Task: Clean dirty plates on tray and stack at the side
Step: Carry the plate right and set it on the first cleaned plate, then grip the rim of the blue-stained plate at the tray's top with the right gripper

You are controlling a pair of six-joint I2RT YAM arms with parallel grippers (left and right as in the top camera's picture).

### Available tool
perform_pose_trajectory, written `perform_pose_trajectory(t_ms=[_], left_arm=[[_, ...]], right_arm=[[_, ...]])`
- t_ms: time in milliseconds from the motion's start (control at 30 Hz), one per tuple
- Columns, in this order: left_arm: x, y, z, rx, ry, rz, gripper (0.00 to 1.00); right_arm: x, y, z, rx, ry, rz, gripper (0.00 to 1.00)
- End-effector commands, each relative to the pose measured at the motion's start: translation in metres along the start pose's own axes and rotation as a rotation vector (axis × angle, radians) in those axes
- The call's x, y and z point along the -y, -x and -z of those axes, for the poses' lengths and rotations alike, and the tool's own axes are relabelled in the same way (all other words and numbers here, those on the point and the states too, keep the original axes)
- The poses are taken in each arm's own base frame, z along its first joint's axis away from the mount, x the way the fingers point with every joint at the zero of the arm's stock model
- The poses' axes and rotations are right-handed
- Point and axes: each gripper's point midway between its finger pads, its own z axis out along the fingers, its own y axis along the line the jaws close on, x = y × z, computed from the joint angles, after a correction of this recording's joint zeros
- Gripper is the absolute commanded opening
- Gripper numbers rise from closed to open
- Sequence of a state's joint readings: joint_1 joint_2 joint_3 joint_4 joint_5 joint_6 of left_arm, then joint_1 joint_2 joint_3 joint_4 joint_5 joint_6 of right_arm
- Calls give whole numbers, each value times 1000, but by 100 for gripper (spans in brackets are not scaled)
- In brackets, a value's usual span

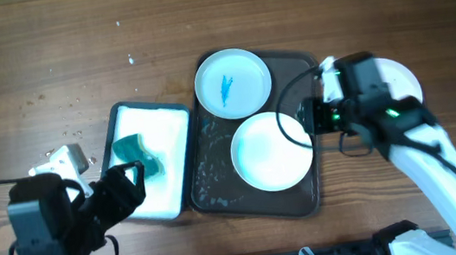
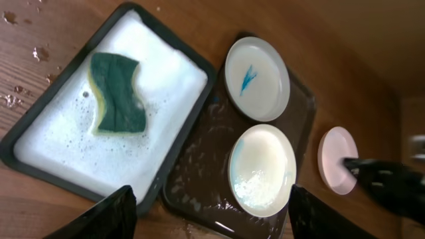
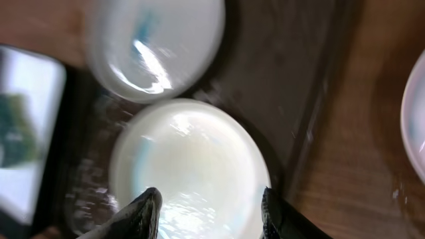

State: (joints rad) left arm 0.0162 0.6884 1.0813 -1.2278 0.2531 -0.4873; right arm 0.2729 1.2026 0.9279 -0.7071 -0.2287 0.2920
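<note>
— Which arm was nearer the lower plate [image 1: 271,150] on the tray [image 1: 211,160]?
— The right gripper [image 3: 209,199]: spread, empty, just right of that plate in the overhead view. The left gripper [image 1: 127,173], also spread, hung well apart at lower left.

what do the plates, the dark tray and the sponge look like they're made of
The plates are glossy white, probably glazed ceramic or melamine: they throw bright glints in the right wrist view. The dark tray looks like smooth brown plastic, with a rounded moulded rim and a wet sheen. The sponge looks like soft foam, with a green scouring face over a yellow layer.
</note>
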Motion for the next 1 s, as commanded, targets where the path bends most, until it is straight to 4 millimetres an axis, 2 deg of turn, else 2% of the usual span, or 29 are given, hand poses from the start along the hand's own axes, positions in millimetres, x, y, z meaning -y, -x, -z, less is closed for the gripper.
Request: perform_pose_trajectory(t_ms=[0, 67, 167, 300, 367, 500, 600, 800, 967], left_arm=[[-20, -17, -34, -148, 93, 93, 72], [-35, -25, -53, -225, 170, 147, 70], [-62, -25, -71, -276, 344, 213, 74], [-68, -34, -88, -370, 397, 235, 70], [-64, -37, -91, -387, 393, 208, 71], [-33, -37, -98, -360, 281, 27, 73], [-17, -52, -99, -392, 244, -82, 73], [-18, -64, -87, -386, 293, -105, 70], [-14, -62, -68, -329, 233, -111, 70]], right_arm=[[-31, 14, 46, 126, 127, 67, 50], [-32, 11, 55, 139, 130, 65, 50], [-29, 3, 55, 108, 120, 65, 50], [-23, -9, 47, 41, 98, 47, 50], [-21, -12, 42, 14, 90, 39, 50], [-18, -15, 34, -18, 82, 30, 50], [-18, -16, 31, -32, 81, 24, 50], [-16, -22, 31, -54, 75, 18, 50], [-16, -22, 31, -56, 74, 18, 50]])
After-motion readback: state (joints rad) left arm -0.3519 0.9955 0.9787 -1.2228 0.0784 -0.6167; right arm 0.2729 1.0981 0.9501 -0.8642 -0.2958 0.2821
